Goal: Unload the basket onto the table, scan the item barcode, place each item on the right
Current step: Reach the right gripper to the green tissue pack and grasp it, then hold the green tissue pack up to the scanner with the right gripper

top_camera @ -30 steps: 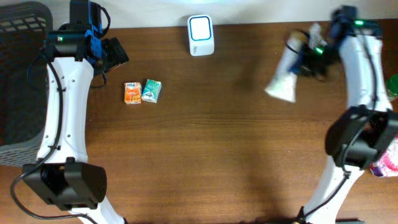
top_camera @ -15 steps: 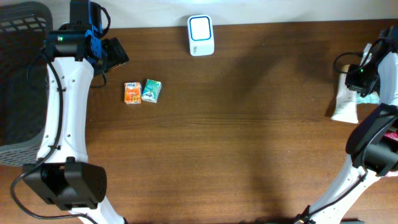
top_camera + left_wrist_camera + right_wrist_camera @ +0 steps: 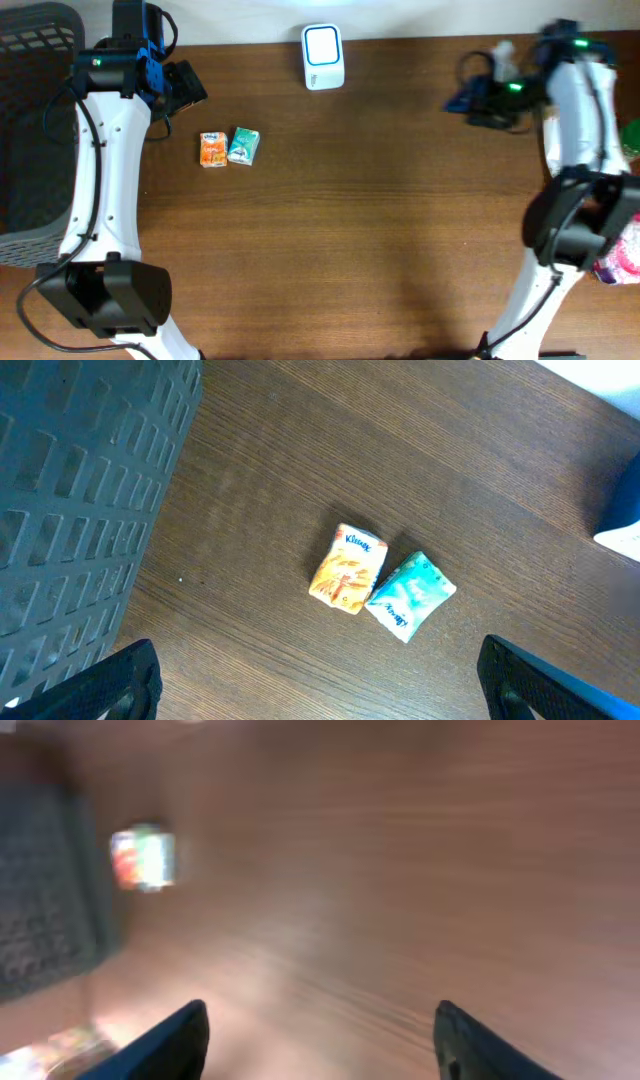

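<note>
Left arm (image 3: 105, 170) sits at the far left of the desk (image 3: 380, 230), beside a dark mesh basket (image 3: 35, 120). The left jaws are spread wide and grip nothing. In the left wrist view the two tips sit at the lower corners with bare wood between them.

Two small tissue packs lie flat on the desk, touching side by side: orange pack (image 3: 348, 568) on the left, teal pack (image 3: 410, 596) on the right. Both are near the left jaws and well apart from the right arm (image 3: 578, 110). The white scanner (image 3: 323, 56) stands at the desk's far edge, off to the right of the packs and apart from them.

The right arm reaches along the far right side, its jaws turned toward the scanner and blurred in the overhead view. The right wrist view is blurred too, yet both dark tips show well apart with only wood between: open, empty.

At the right edge are a green object (image 3: 632, 135) and a pink packet (image 3: 622, 258), both cut off by the frame.
</note>
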You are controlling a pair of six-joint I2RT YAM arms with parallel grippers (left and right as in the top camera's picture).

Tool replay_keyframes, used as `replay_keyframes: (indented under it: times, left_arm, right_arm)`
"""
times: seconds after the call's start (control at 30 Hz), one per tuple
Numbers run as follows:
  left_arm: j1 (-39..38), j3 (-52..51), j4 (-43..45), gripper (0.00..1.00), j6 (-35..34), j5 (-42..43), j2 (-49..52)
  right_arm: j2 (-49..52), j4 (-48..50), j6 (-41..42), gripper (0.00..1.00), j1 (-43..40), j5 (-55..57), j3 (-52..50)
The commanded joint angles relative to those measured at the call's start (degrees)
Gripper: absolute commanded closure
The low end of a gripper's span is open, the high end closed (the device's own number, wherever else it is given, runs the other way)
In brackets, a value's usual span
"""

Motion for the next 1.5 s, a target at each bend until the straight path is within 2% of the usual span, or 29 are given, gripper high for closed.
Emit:
replay_keyframes:
  times: [0.0,0.07,0.2,0.33,0.47,0.6,0.9,1.03,1.07,1.1,1.13,1.2,1.23,1.4,1.43,1.47]
  left_arm:
    - [0.2,0.0,-0.1,0.01,-0.5,-0.4,0.0]
    - [0.2,0.0,-0.1,0.01,-0.5,-0.4,0.0]
    - [0.2,0.0,-0.1,0.01,-0.5,-0.4,0.0]
    - [0.2,0.0,-0.1,0.01,-0.5,-0.4,0.0]
    - [0.2,0.0,-0.1,0.01,-0.5,-0.4,0.0]
    - [0.2,0.0,-0.1,0.01,-0.5,-0.4,0.0]
    - [0.2,0.0,-0.1,0.01,-0.5,-0.4,0.0]
    - [0.2,0.0,-0.1,0.01,-0.5,-0.4,0.0]
    - [0.2,0.0,-0.1,0.01,-0.5,-0.4,0.0]
    - [0.2,0.0,-0.1,0.01,-0.5,-0.4,0.0]
    - [0.2,0.0,-0.1,0.01,-0.5,-0.4,0.0]
    - [0.2,0.0,-0.1,0.01,-0.5,-0.4,0.0]
    - [0.2,0.0,-0.1,0.01,-0.5,-0.4,0.0]
    - [0.2,0.0,-0.1,0.01,-0.5,-0.4,0.0]
    - [0.2,0.0,-0.1,0.01,-0.5,-0.4,0.0]
    - [0.2,0.0,-0.1,0.01,-0.5,-0.4,0.0]
  right_arm:
    - [-0.3,6.9,7.5,0.21,11.5,-4.6,0.9]
    - [0.7,14.8,19.9,0.17,19.2,1.4,0.9]
    - [3.0,29.8,37.3,0.16,31.1,13.4,0.9]
    - [5.6,37.6,47.1,0.17,38.3,20.7,0.8]
    - [9.5,42.9,52.2,0.24,42.7,22.1,0.8]
    - [13.4,45.8,52.6,0.33,45.9,22.1,0.8]
    - [20.1,49.6,53.6,0.34,46.6,22.1,0.8]
    - [21.6,50.6,53.4,0.46,46.6,22.0,0.8]
    - [21.7,50.6,53.4,0.59,46.6,21.7,0.8]
    - [21.7,50.6,53.4,0.67,46.6,21.2,0.8]
    - [21.7,50.7,52.9,0.80,46.6,20.5,0.8]
    - [21.7,50.6,51.1,0.84,46.6,19.1,0.8]
    - [21.7,50.6,49.9,0.96,46.5,17.7,0.8]
    - [19.6,47.7,44.0,0.96,41.9,2.8,1.0]
    - [18.9,47.6,41.2,0.96,40.3,-2.0,1.0]
    - [18.0,47.2,33.0,0.96,36.6,-13.0,1.0]
